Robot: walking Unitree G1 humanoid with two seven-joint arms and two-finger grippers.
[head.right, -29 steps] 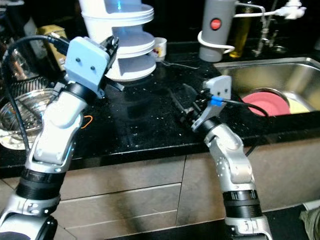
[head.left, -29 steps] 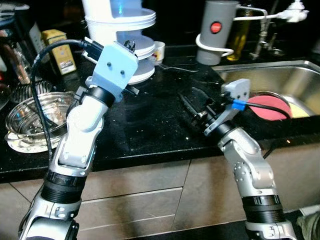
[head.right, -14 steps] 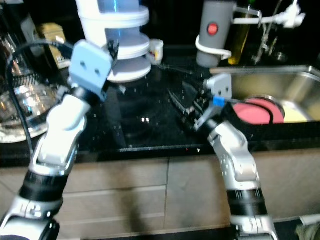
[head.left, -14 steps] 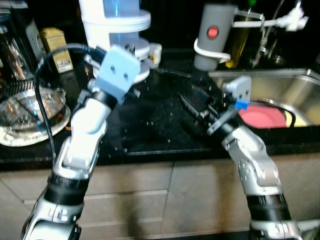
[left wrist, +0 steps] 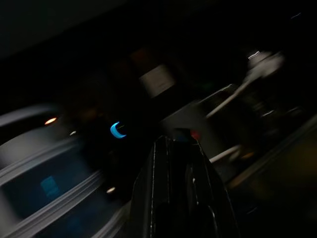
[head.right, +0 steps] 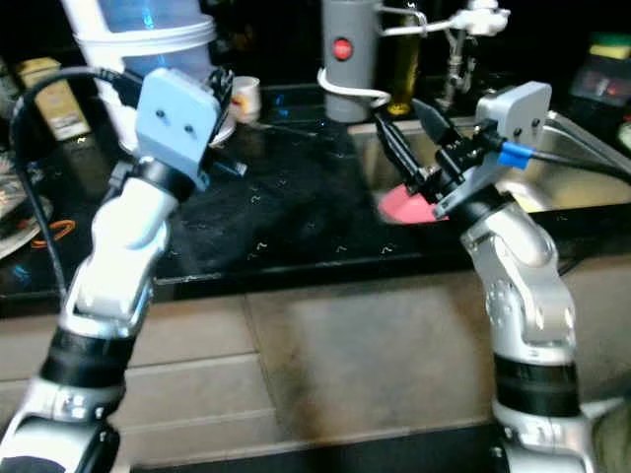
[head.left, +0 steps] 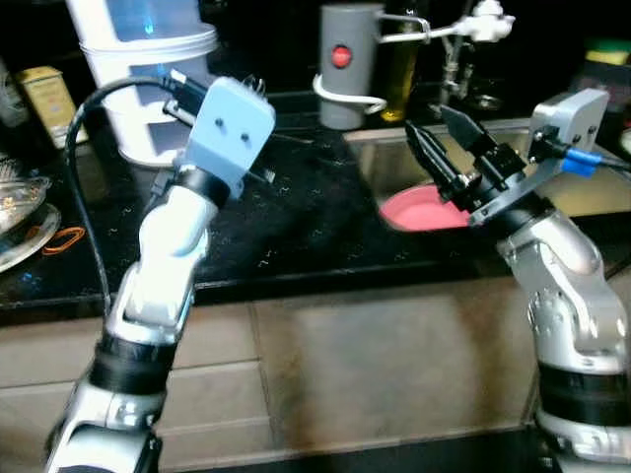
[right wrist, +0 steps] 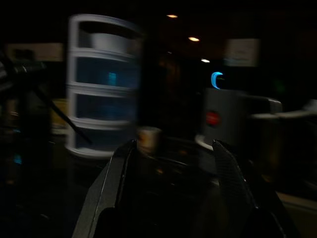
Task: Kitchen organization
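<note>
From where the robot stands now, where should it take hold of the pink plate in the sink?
Probably by the near rim of the pink plate, coming from above. It seems to lie flat in the sink, leaving only an edge to pinch. The open right gripper hovers above it.

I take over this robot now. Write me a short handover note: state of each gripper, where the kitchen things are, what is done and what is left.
Right gripper: open, empty, raised over the near left edge of the sink.
Left gripper: fingers together, holding nothing visible, raised over the black counter in front of the white tiered appliance.
Things: a pink plate lies in the sink; a grey canister with a red button stands at the back of the counter, next to the faucet.
Done: nothing is gripped or visibly sorted yet.
Left: probably the pink plate is the next target, since the right gripper is closest to it.
</note>
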